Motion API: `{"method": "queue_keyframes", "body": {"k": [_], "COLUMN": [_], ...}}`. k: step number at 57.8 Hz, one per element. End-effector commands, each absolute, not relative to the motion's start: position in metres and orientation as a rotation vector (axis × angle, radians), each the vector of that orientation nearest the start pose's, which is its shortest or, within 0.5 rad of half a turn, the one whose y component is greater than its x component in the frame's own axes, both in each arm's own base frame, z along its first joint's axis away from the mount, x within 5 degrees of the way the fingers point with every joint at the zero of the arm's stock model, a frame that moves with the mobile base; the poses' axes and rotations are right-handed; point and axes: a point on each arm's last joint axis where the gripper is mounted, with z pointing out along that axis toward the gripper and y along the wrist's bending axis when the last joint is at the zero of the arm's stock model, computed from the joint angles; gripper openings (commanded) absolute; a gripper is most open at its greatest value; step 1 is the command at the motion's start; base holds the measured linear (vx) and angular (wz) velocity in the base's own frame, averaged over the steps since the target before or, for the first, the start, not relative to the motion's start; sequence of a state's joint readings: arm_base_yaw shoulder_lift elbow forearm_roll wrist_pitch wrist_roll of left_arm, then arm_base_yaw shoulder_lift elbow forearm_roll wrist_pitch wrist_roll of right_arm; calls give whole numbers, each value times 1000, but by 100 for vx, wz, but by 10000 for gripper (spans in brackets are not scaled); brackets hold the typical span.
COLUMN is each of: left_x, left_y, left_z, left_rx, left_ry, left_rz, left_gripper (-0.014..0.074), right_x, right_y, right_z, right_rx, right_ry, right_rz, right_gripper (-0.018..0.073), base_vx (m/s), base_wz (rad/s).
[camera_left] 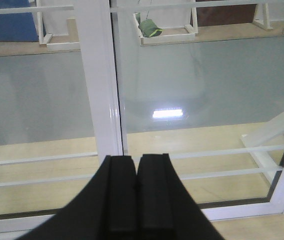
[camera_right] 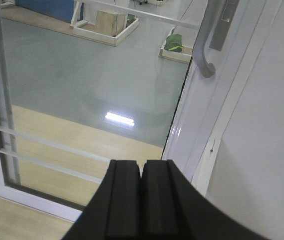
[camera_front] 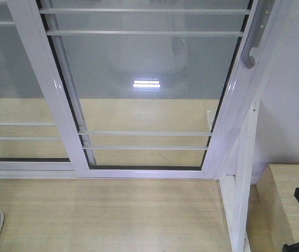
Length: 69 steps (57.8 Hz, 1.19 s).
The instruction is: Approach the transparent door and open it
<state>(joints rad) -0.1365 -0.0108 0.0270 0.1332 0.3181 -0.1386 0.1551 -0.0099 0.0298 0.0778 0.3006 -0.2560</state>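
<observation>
Jaws together, right gripper (camera_right: 142,167) facing transparent door (camera_right: 189,125)

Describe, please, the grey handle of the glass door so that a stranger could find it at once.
Start from the row of tall white-framed glass panels crossed by thin white bars, and take the transparent door next to the plain white wall. On its right-hand frame, high up, sits the curved grey metal pull handle. The adjoining glass panel to the left carries no handle.
</observation>
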Motion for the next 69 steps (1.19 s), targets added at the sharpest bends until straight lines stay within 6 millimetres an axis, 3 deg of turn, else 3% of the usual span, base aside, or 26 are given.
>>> {"method": "queue_keyframes", "body": {"k": [1,69], "left_x": [55,56], "left_y": [-5,-5], "left_z": [176,176], "left_rx": [87,88], "left_ry": [1746,1749], "left_rz": [-85,-85], "left_gripper": [4,4], "right_x": [55,56], "right_y": [10,10], "right_z": [180,179], "right_rx": [-304,-305], "right_ry": [1696,1708], "right_rz": [-11,-11], "right_gripper": [-1,-1], "base_vx": [28,9], "base_wz": [-1,-2]}}
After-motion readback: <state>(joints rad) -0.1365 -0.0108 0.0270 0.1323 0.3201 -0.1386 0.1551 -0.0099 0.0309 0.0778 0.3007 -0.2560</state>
